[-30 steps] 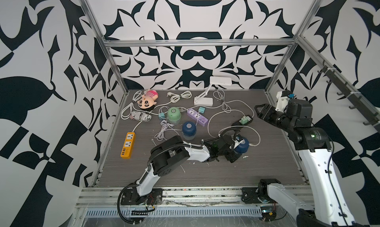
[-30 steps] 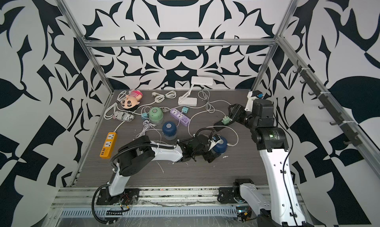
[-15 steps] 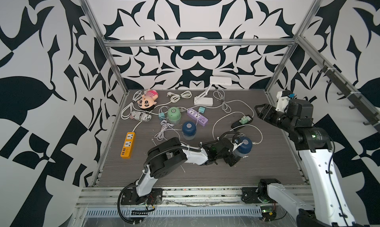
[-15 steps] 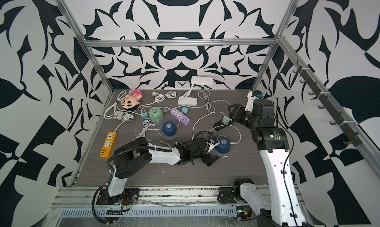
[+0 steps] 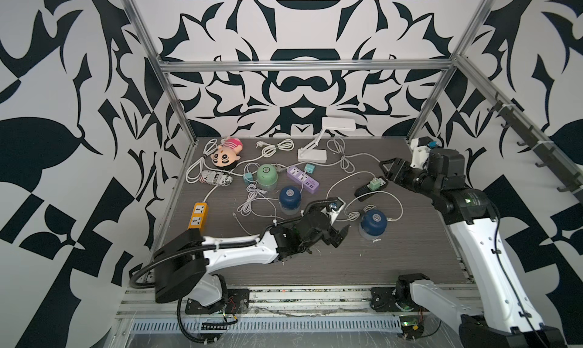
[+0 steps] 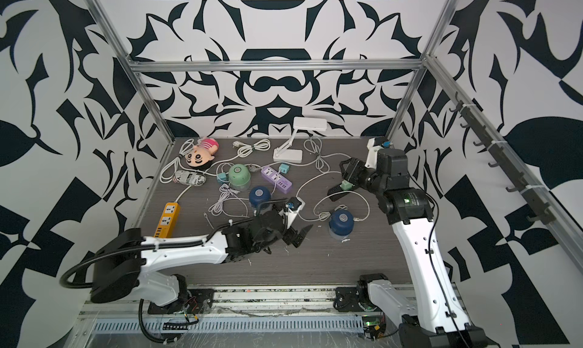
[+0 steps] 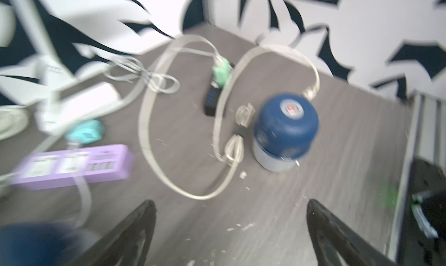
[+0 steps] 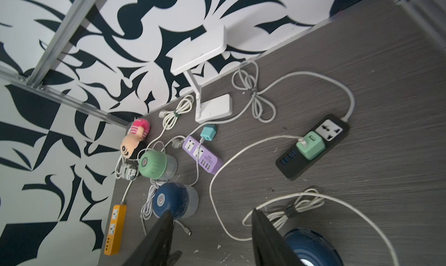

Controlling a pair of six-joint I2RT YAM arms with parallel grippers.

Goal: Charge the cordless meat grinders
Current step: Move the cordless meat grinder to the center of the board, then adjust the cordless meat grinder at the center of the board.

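Your left wrist view smeared; navy dome-topped grinder (image 8: 311,248) cropped. Spread, empty: left pincer (image 7: 230,202), right pincer (image 8: 212,211). Grey woodgrain bench (image 5: 394,261), black-white patterned walls (image 5: 299,31).

I am logging positions, front to back.

- The near grinder (image 5: 373,223) is standing front right. My left gripper (image 5: 340,236) is hanging just to its left, not touching it.
- The right strip (image 5: 362,192) is lying behind the near grinder, with an adapter (image 5: 375,183) sitting on it.
- The middle grinder (image 5: 290,198) is sitting just before the middle strip (image 5: 303,179).
- The far grinder (image 5: 267,176) is standing left of the middle strip.
- The left strip (image 5: 198,215) is lying along the left edge.
- The lamp (image 5: 312,154) is standing at the back.
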